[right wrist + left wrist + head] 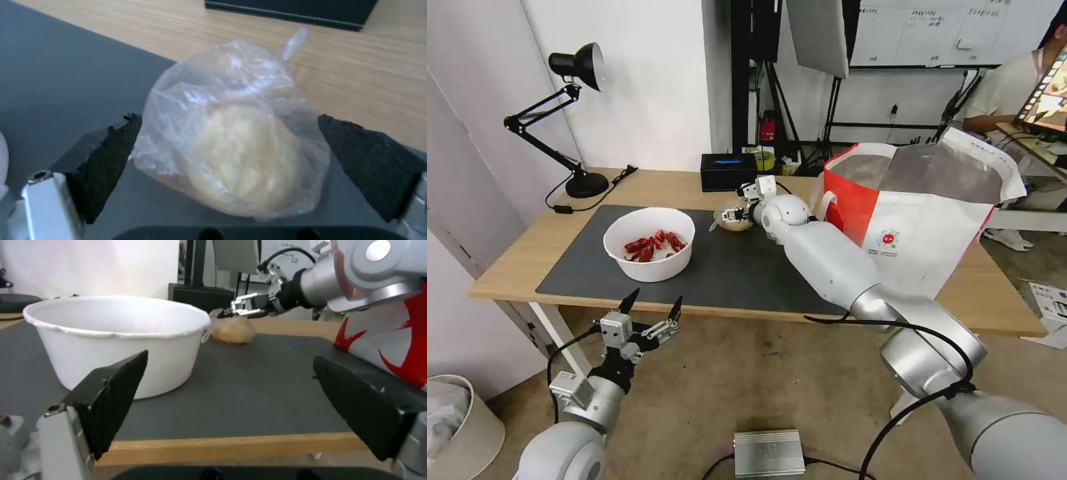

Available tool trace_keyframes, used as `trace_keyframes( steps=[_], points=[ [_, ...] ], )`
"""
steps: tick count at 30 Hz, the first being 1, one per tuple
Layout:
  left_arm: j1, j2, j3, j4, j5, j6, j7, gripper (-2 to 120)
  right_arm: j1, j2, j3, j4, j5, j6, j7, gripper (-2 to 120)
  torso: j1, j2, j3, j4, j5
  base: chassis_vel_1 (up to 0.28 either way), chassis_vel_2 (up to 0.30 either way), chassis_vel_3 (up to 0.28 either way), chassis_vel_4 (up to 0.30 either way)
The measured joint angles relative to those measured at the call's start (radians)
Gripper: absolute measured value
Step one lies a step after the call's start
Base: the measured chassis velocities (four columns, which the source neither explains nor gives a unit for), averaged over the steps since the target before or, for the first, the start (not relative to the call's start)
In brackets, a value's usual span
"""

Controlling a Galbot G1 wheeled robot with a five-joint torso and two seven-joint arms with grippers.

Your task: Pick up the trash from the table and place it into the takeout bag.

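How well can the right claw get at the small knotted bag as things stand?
Probably well: the right claw is open, its fingers on either side of the knotted clear bag on the dark mat, nothing between them.

A black desk lamp (pixel 570 120) stands far beyond the left gripper (pixel 654 308). A black tissue box (pixel 728 171) sits just behind the right gripper (pixel 732 215). A silver metal box (pixel 769 453) lies on the floor, nearer than both.
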Motion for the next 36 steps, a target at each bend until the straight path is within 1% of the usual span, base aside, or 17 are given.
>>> trace_keyframes(
  steps=[12,23,31,36],
  points=[
    [0.024,-0.016,0.0,-0.015,0.021,-0.015,0.001,100,0.012,0.021,0.011,-0.067,-0.067,0.042,-0.073,100,0.0,0.0,0.0,0.0,0.0,0.0,0.0,0.0,0.0],
    [0.036,-0.017,-0.008,-0.028,0.023,-0.016,0.002,100,0.012,0.029,0.026,-0.106,-0.077,0.062,-0.111,100,0.0,0.0,0.0,0.0,0.0,0.0,0.0,0.0,0.0],
    [0.04,-0.017,-0.009,-0.029,0.023,-0.016,0.003,100,0.011,0.046,0.045,-0.156,-0.142,0.097,-0.17,100,0.0,0.0,0.0,0.0,0.0,0.0,0.0,0.0,0.0],
    [0.039,-0.018,-0.009,-0.029,0.024,-0.016,0.003,100,0.006,0.05,0.049,-0.166,-0.154,0.107,-0.185,100,0.0,0.0,0.0,0.0,0.0,0.0,0.0,0.0,0.0]
  ],
)
